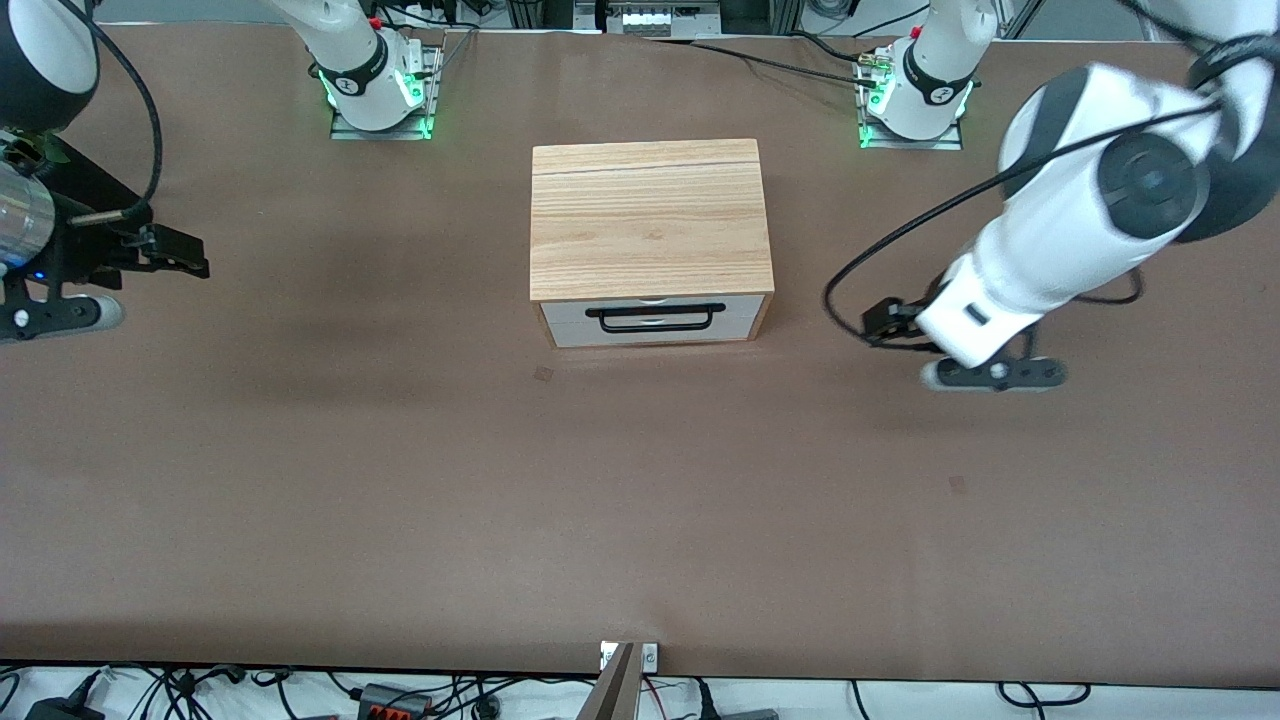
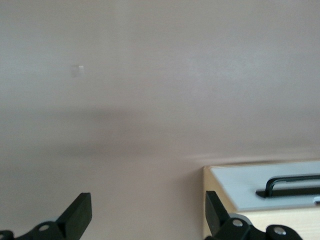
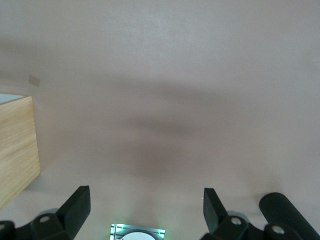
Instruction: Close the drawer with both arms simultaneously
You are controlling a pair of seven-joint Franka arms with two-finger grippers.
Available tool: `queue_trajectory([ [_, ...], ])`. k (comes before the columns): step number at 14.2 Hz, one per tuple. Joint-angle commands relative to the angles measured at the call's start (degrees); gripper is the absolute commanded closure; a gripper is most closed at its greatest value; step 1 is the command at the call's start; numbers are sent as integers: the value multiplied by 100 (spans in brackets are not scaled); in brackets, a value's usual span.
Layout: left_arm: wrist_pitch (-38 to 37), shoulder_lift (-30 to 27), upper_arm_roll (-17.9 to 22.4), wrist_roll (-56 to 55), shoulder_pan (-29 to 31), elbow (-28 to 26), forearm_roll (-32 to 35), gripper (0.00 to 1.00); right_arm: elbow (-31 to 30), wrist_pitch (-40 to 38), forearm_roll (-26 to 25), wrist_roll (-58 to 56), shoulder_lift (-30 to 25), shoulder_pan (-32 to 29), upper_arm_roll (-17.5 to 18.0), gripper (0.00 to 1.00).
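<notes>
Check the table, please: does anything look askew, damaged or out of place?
Nothing stands out. The drawer sits nearly flush in its wooden box, square on the table. The left hand and right hand are open over bare table at either end.

No legible text, labels or numbers anywhere.

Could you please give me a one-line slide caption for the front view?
Drawer nearly flush in its wooden box, left gripper and right gripper open above the table beside it.

I see a wide brown table (image 1: 400,500) under soft, even light. Tangled cables (image 1: 200,690) run along its nearer edge.
</notes>
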Motion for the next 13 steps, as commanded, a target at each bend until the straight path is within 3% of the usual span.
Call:
queue_trajectory([
  [1, -1029, -303, 292, 492, -17, 417, -139, 0, -1361, 889, -94, 513, -870, -968, 933, 0],
  [2, -1243, -390, 468, 502, -17, 489, -148, 0, -1801, 1188, -94, 829, -1169, -1205, 1231, 0],
  [3, -1253, -530, 617, 510, -17, 463, -156, 0, -1979, 1252, -85, 1075, -1294, -1338, 1313, 0],
  [8, -1236, -795, 760, 441, -26, 192, -148, 0, -1788, 1253, -42, 981, -1295, -1384, 1209, 0],
  [13, -1183, -866, 786, 458, -17, 102, -148, 0, -1524, 778, -85, 1095, -1216, -1243, 1068, 0],
])
